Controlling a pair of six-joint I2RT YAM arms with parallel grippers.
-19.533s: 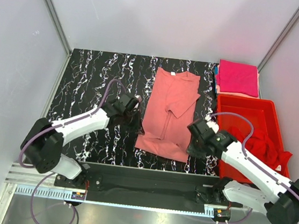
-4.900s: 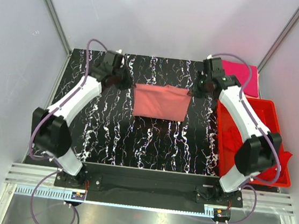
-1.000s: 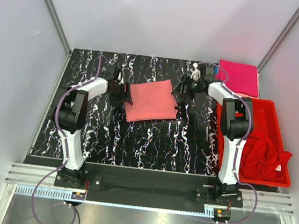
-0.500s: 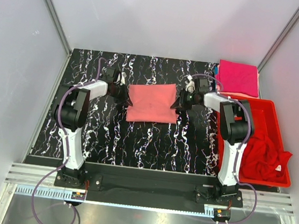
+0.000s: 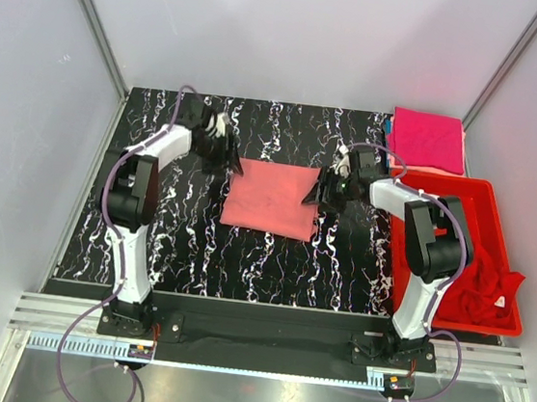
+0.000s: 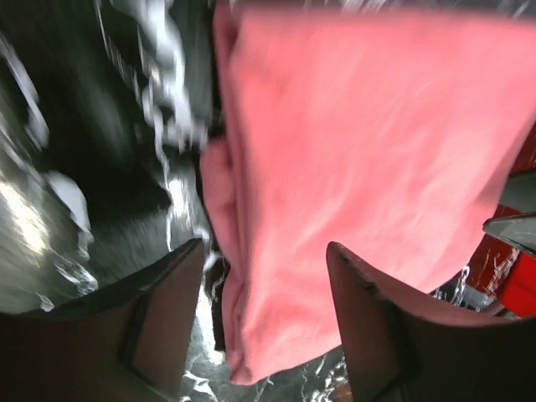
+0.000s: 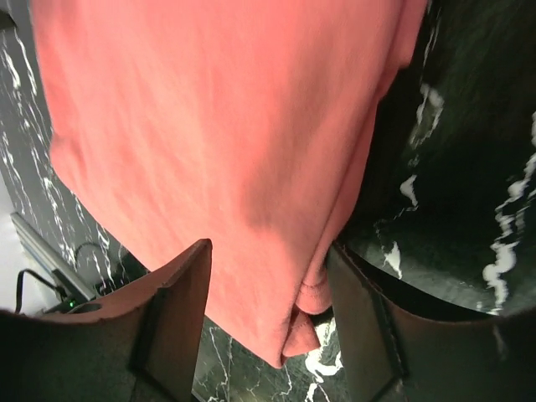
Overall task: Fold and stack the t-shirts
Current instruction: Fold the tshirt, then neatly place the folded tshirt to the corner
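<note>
**Folded salmon tee flanked by two open claws; the fold is at risk in the next pick-up**

At the left, the left gripper (image 5: 225,154) is seen at the far-left corner of the salmon-pink t-shirt (image 5: 272,198). In the left wrist view its fingers (image 6: 163,314) are spread wide, with the cloth lying beyond them and nothing clamped. The shirt is laid as a folded rectangle in the middle of the table (image 5: 151,207), slightly askew. Along its left edge a rolled bundle of lower layers is shown poking out from under the top sheet.

At the shirt's right edge the right gripper (image 5: 316,189) is placed, its jaws likewise apart and empty, and a small lump of hem can be made out under that edge too. Further right, a folded magenta t-shirt (image 5: 429,140) is set at the far corner, and a crumpled red t-shirt (image 5: 474,268) is left in the red bin (image 5: 441,180).

The fold is judged finished and the transfer to the stack still to be made. If only the top layer were pinched, the packet would be peeled open on lifting. If the two sides were raised unevenly, the loose lower layers could be spilled out. If the shirt were dragged rather than lifted, it could be bunched or caught on the bin's rim.
</note>
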